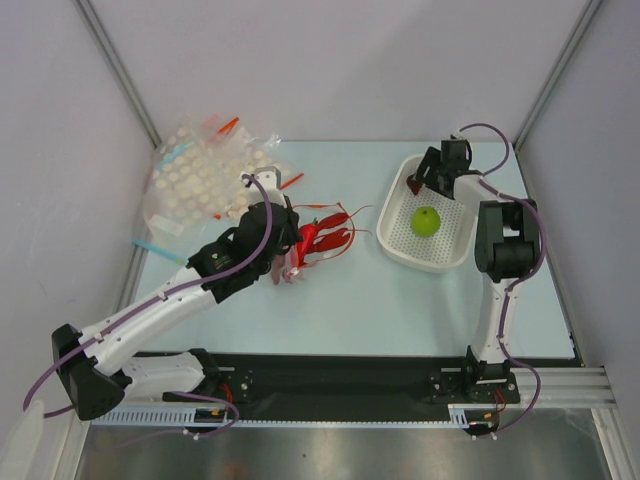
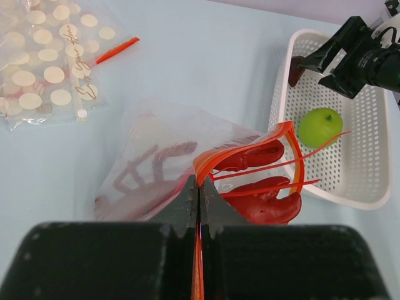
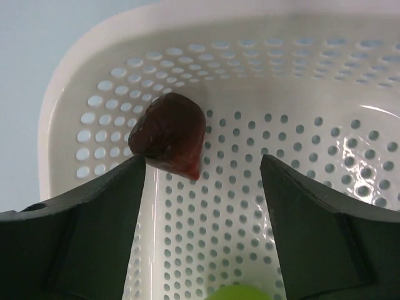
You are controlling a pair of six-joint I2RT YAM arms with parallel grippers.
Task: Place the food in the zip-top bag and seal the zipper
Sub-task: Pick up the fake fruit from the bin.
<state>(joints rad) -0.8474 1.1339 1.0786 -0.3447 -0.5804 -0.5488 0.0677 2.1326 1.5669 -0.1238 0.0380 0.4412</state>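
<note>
- Lower centre of the left wrist view: the left tool (image 2: 199, 187), its jaws pressed fully together, pinches the red zipper (image 2: 209, 165) of the clear zip-top bag (image 2: 165, 134).
- The bag's mouth gapes toward the right of that frame, the zipper strip arching in a loop around the opening.
- The red toy lobster (image 2: 265, 206) lies in the bag, with its claws at the mouth. Its legs and tail show as dull red shapes through the crinkled plastic further in, and its thin feelers reach out toward the basket.
- From above, bag and lobster sit left of centre on the pale blue surface (image 1: 400, 300).
- At the upper right of the top view, the right tool (image 1: 432, 180) hangs over the far left corner of a white perforated basket (image 1: 420, 262).
- Its jaws stand wide apart with nothing clamped between them.
- A dark reddish-brown chunk (image 3: 169, 140) sits just at the tip of the finger on the left of the right wrist frame. Whether the two touch cannot be told.
- A small green fruit (image 1: 426, 221) rests in the middle of the basket.
- Clear bags printed with cream dots (image 1: 200, 175) lie heaped at the upper left of the surface, apart from the task bag.
</note>
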